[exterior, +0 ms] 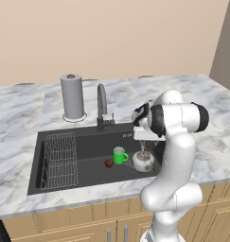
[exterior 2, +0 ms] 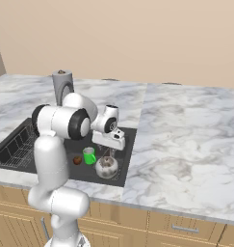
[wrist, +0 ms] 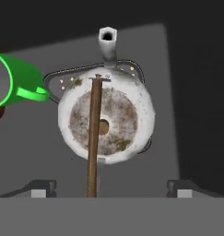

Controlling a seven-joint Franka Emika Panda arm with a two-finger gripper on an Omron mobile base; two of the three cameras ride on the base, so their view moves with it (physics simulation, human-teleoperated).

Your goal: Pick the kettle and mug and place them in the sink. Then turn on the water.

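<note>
The silvery kettle (exterior: 144, 162) (exterior 2: 107, 167) stands upright on the floor of the dark sink (exterior: 38, 142) (exterior 2: 130, 144), at its right end. Seen from above, the kettle (wrist: 106, 115) has its thin brown handle arched across the lid. My gripper (exterior: 144, 147) (exterior 2: 108, 150) (wrist: 111, 190) hangs just above it, open, with both fingertips wide apart and clear of the handle. The green mug (exterior: 119, 155) (exterior 2: 89, 155) (wrist: 16, 85) stands in the sink right beside the kettle, on its left. No water runs from the faucet (exterior: 102, 106).
A small brown round object (exterior: 109, 163) (exterior 2: 77, 160) lies next to the mug. A wire rack (exterior: 59, 160) (exterior 2: 15, 149) fills the sink's left end. A grey paper-towel roll (exterior: 72, 97) stands behind the sink on the marble counter (exterior: 216, 137).
</note>
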